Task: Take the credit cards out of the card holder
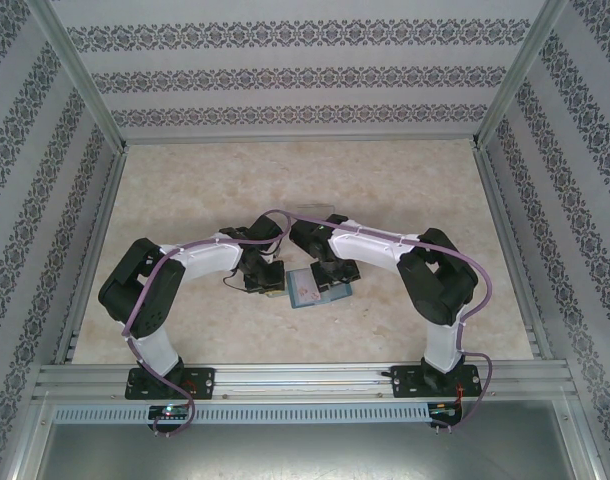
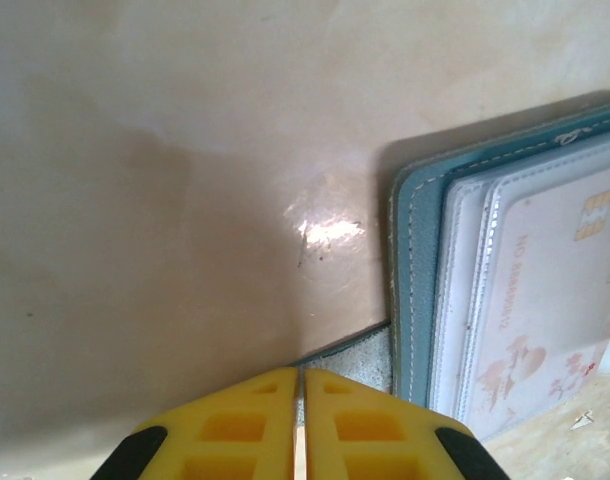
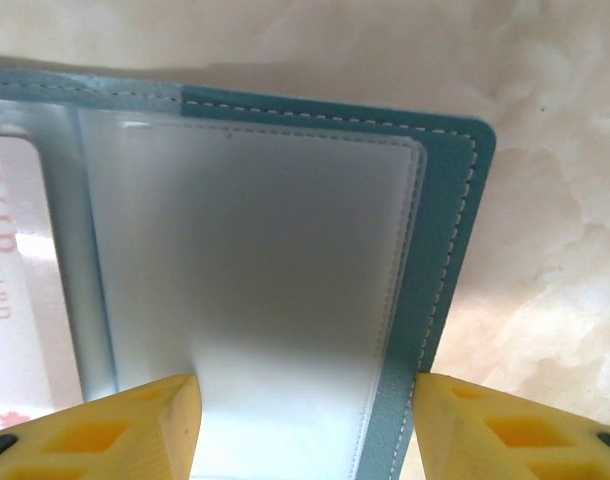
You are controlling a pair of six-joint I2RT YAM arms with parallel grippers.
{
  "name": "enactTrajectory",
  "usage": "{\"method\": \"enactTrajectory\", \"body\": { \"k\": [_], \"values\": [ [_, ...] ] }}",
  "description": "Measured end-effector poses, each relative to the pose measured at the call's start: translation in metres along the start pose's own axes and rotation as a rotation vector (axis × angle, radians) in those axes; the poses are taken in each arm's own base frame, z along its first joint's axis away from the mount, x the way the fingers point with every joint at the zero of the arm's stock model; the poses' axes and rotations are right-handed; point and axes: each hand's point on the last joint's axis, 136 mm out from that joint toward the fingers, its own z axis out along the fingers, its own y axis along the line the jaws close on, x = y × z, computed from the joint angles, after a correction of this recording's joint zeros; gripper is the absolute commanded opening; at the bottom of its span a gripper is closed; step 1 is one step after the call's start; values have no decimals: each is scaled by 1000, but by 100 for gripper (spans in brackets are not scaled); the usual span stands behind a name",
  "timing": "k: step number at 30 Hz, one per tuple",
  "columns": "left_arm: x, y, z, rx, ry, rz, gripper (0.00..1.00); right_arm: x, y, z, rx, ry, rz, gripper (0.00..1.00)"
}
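The card holder (image 1: 317, 289) lies open on the beige table between my two grippers. In the left wrist view its teal cover (image 2: 411, 290) frames a pale credit card (image 2: 550, 290) with pink print in a clear pocket. My left gripper (image 2: 300, 374) is shut, its yellow tips resting over a grey speckled flap (image 2: 363, 362) at the holder's left edge. My right gripper (image 3: 305, 415) is open, its fingers straddling the holder's right page (image 3: 275, 260), a whitish clear pocket edged by the teal cover (image 3: 447, 250). A pink-lettered card (image 3: 10, 300) shows at the left edge.
A faint clear plastic box (image 1: 307, 212) sits just behind the arms. Patterned walls and aluminium frame rails (image 1: 285, 378) enclose the table (image 1: 185, 190), with open surface toward the back and both sides.
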Motion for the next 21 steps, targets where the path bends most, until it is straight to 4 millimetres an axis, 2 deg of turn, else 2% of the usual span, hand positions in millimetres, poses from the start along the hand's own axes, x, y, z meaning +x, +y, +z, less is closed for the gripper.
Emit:
{"method": "enactTrajectory", "body": {
  "k": [9, 16, 21],
  "values": [
    [-2, -3, 0, 8, 1, 8, 10, 9, -6, 3, -21, 19, 16, 51],
    [-5, -10, -2, 27, -3, 14, 10, 11, 3, -4, -95, 13, 24, 43],
    [-4, -18, -4, 46, 1, 29, 10, 12, 6, -5, -112, 16, 25, 45]
  ]
}}
